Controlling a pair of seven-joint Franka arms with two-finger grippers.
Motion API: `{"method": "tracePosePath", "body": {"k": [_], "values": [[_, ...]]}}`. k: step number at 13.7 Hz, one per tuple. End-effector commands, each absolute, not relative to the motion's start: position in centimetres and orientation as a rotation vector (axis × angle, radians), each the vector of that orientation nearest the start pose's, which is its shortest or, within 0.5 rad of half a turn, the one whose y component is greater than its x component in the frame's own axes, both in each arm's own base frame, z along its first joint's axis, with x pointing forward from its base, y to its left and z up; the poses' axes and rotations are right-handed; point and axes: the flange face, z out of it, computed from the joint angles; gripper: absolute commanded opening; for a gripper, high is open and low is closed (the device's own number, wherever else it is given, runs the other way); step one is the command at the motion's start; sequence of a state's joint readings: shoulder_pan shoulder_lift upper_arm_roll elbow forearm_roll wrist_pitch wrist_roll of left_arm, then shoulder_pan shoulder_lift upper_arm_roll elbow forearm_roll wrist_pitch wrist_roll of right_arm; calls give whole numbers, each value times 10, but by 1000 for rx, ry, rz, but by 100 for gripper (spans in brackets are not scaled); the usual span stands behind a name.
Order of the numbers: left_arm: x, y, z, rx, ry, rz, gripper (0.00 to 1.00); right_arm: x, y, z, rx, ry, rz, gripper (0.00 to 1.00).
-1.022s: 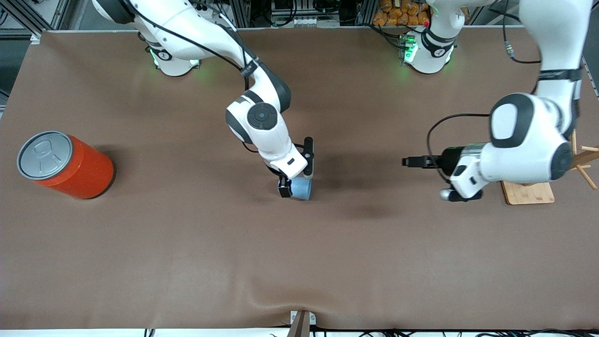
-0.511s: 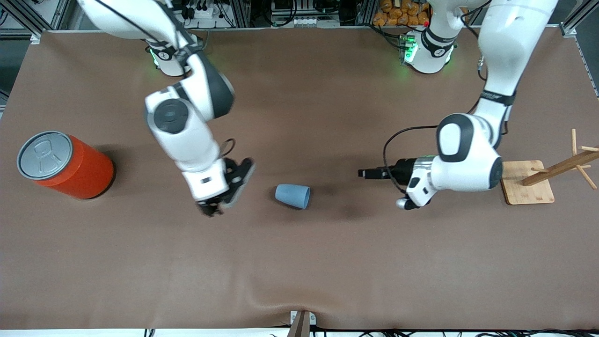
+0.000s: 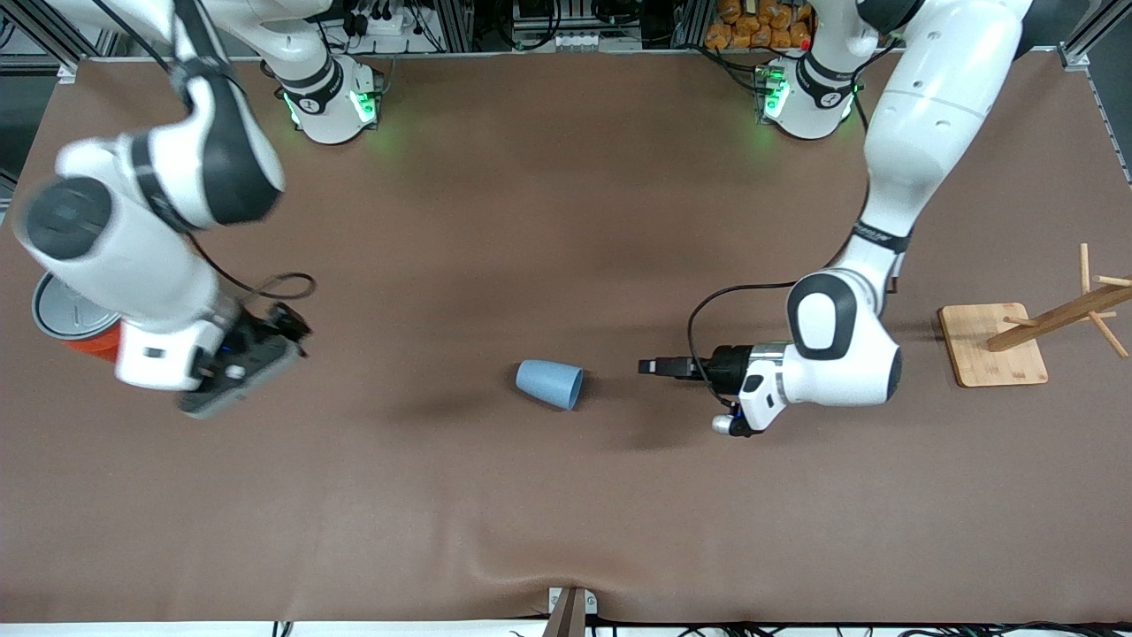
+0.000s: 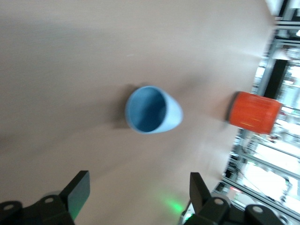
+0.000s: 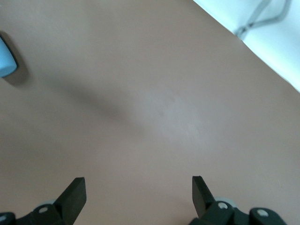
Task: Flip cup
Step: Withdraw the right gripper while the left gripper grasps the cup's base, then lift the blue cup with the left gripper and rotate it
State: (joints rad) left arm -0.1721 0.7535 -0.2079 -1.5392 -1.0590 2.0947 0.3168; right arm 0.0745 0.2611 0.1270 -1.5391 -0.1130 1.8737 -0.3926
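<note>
The light-blue cup lies on its side on the brown table, its mouth toward the left arm's end. My left gripper is low, beside the cup's mouth and a short way apart from it, open and empty. In the left wrist view the cup shows its darker blue inside, ahead of the open left gripper. My right gripper is open and empty, over the table near the orange can. In the right wrist view the gripper is over bare table, with only the cup's edge in sight.
The orange can with a grey lid stands at the right arm's end, mostly hidden by the right arm; it also shows in the left wrist view. A wooden rack on a square base stands at the left arm's end.
The right gripper let go of the cup and swung away toward the orange can. The left gripper moved in toward the cup's mouth. The cup shifted slightly nearer to the front camera.
</note>
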Motion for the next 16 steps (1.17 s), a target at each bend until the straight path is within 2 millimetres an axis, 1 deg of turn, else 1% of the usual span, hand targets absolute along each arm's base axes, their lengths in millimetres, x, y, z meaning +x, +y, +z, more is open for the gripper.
{"method": "tracePosePath", "body": {"k": [1, 2, 3, 4, 5, 6, 7, 8, 10, 12, 13, 14, 16], "values": [[642, -315, 199, 2023, -49, -161, 81, 606, 74, 554, -3131, -825, -46, 100], [646, -320, 191, 1997, -72, -121, 78, 598, 53, 568, -3153, -767, -31, 100], [649, -323, 182, 1986, -76, -101, 78, 590, 34, 577, -3169, -712, 3, 100], [646, -334, 181, 1978, -78, -101, 78, 582, 22, 587, -3174, -672, 9, 100], [644, -339, 181, 1975, -75, -100, 77, 574, 10, 599, -3172, -626, -1, 100], [645, -338, 178, 1981, -69, -94, 77, 566, -2, 604, -3172, -522, 23, 100], [646, -338, 173, 1987, -62, -87, 76, 559, -10, 606, -3178, -403, 55, 100], [648, -342, 173, 1993, -65, -74, 75, 552, -15, 610, -3170, -311, 87, 100], [648, -347, 166, 1998, -61, -68, 75, 541, -21, 608, -3143, -162, 115, 100], [646, -354, 161, 1985, -37, -72, 75, 538, -20, 603, -3147, -73, 136, 100], [642, -360, 160, 1978, -35, -80, 75, 538, -18, 603, -3149, -34, 139, 100], [640, -361, 159, 1976, -33, -83, 75, 538, -16, 603, -3150, -17, 136, 100], [638, -360, 153, 1977, -36, -83, 72, 538, -18, 602, -3150, 0, 143, 100]]}}
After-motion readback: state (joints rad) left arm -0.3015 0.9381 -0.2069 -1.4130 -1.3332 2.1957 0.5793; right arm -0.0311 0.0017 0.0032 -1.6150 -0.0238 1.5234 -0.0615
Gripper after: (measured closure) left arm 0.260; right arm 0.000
